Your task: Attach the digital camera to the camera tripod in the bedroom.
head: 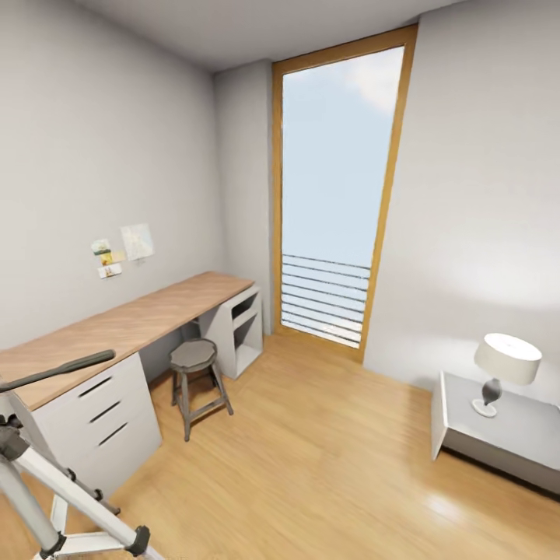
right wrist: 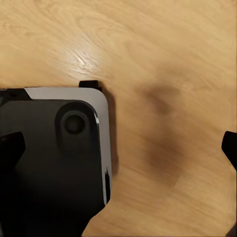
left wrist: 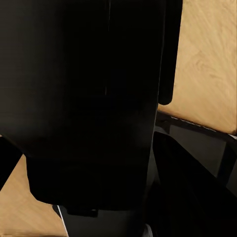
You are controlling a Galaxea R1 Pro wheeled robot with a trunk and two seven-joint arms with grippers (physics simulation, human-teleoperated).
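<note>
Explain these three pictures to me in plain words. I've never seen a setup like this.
A wheeled two-armed robot in a simulated bedroom. The large picture comes from its head camera: a wood-topped desk, a grey stool, a tall window, a lamp on a low table, and the camera tripod at the lower left. The other two come from cameras at each wrist, pointing down at the plank floor and the robot's dark base. The left end effector appears to hold something large and dark, but what it is cannot be told; the right one is empty.

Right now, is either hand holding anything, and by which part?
The left hand appears to be holding something large and dark; what it is, and by which part it is held, cannot be told. The left wrist view is mostly dark shapes; the right wrist view shows bare wood floor between the fingers, and nothing gripped.
</note>
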